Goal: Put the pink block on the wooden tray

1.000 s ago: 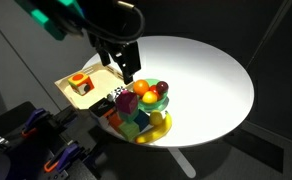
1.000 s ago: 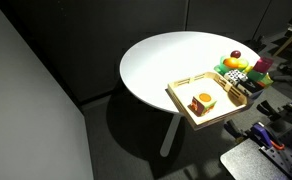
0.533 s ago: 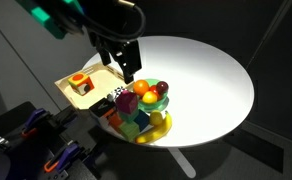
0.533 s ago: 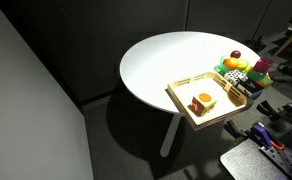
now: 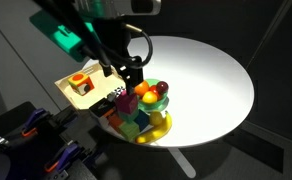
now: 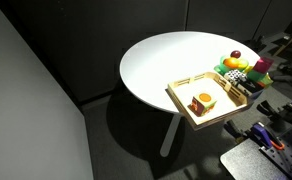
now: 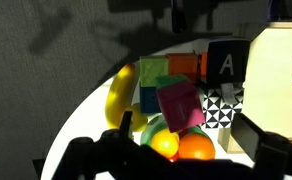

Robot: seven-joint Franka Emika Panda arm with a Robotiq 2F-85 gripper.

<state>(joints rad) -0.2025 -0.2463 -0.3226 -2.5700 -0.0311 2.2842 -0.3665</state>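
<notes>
pink block (image 7: 178, 103) (one) sits near one wooden tray (image 6: 191, 87).

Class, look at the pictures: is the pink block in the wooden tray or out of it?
Out. The pink block sits in the pile of blocks and fruit beside the wooden tray, not inside its rim.

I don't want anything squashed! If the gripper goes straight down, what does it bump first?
Probably the pink block, which is right under the gripper. The orange fruits beside it are close too, and depth is unclear.
</notes>
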